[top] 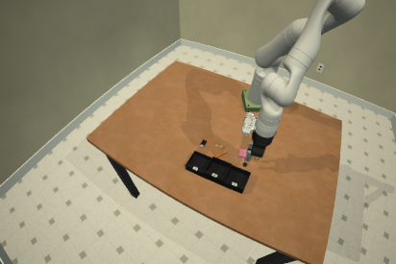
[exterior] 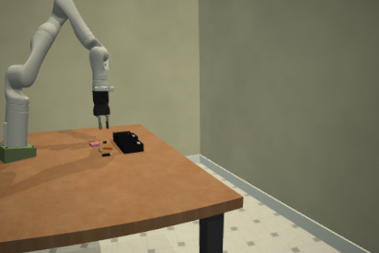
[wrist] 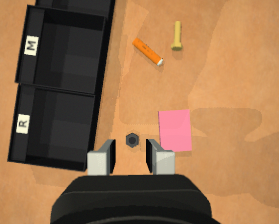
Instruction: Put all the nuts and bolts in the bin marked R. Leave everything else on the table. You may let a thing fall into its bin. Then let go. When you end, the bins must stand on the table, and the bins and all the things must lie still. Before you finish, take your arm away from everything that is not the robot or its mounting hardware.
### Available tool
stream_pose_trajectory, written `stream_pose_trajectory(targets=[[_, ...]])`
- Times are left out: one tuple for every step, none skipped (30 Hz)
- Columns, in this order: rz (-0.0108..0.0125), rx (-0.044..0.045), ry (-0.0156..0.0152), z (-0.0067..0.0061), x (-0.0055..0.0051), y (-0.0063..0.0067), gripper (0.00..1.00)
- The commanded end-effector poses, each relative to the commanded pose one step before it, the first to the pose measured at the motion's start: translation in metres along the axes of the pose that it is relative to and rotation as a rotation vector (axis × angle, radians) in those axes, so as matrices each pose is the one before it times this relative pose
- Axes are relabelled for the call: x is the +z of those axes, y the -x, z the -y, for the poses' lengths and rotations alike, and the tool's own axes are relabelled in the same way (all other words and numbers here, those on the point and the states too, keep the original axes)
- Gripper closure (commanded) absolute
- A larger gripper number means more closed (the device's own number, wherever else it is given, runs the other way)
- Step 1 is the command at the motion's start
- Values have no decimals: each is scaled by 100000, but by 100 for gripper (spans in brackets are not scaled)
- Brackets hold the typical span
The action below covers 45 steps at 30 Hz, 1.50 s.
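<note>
A dark hex nut (wrist: 132, 140) (top: 245, 164) (exterior: 105, 142) lies on the table beside the bin marked R (wrist: 20, 145). My gripper (wrist: 130, 150) (exterior: 104, 127) is partly open and empty, above the table; in the wrist view the nut shows just beyond and between its fingertips. A brass bolt (wrist: 177, 37) (top: 219, 146) (exterior: 100, 150) lies farther off, past the orange stick. Another small brass-coloured piece (top: 257, 158) shows beside the gripper in the top view, mostly hidden; its kind cannot be told. The visible part of bin R's floor shows nothing in it.
A pink block (wrist: 175, 131) (top: 243, 153) (exterior: 94, 143) lies close to the right finger in the wrist view. An orange stick (wrist: 147, 51) (top: 221, 154) lies near the bin marked M (wrist: 28, 67). A black USB stick (top: 203, 143) (exterior: 107, 155) lies near the far end of the joined bins.
</note>
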State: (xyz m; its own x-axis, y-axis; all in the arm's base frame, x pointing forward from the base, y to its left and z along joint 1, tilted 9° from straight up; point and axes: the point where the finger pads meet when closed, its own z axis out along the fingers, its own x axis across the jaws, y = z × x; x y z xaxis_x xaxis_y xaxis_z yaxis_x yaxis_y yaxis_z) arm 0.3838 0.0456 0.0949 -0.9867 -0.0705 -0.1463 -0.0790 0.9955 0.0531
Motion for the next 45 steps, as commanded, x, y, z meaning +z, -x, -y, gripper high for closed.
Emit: stream_pose_trajectory(targets=[[-434,252,-206,159,935,-164,36],[0,0,0,30,399,-27,36],[0,0,0,46,399,-33,36],[0,0,0,59,399,-35,36],[0,0,0,0,0,0,36],[0,0,0,0,0,0,36],[1,0,0,61,401,-15,36],[0,0,-1,50,399,-11,36],[0,0,-1,46,399,-17,36],[0,0,-1,48,399,-23,36],[0,0,-1,52,399,-26,36],[0,0,-1,54,399,-27,36],[0,0,-1,55,399,-27,36],[0,0,-1,55,399,-26,36],[0,0,0,53,41,-25,36],[0,0,0,48,1,-19,36],[0,0,0,37,1,-8,36],[-1,0,-1,17,-4,5,36],[1,0,1,1,2,11,36],[1,0,0,-17,2,18,36],[1,0,0,-36,-4,16,36],[0,0,0,0,0,0,36],[0,0,0,0,0,0,36],[1,0,1,-50,7,28,36],[1,-1,1,-55,4,25,36],[-3,1,-1,-62,-2,30,36],[0,0,0,-58,0,25,36],[0,0,0,-56,0,23,36],[0,0,0,-53,0,21,36],[0,0,0,-50,0,19,36],[0,0,0,-46,0,17,36],[0,0,0,-41,0,15,36],[0,0,0,-37,0,13,36],[2,-1,3,-27,5,8,36],[0,0,0,-28,0,10,36],[0,0,0,-24,0,9,36],[0,0,0,-21,0,8,36],[-3,1,-3,-23,126,10,36],[0,0,0,0,0,0,36],[0,0,0,0,0,0,36],[0,0,0,-5,132,1,36],[-1,0,-1,-3,131,0,36],[0,0,0,1,132,-4,36],[0,0,0,6,133,-7,36],[0,0,0,12,133,-9,36]])
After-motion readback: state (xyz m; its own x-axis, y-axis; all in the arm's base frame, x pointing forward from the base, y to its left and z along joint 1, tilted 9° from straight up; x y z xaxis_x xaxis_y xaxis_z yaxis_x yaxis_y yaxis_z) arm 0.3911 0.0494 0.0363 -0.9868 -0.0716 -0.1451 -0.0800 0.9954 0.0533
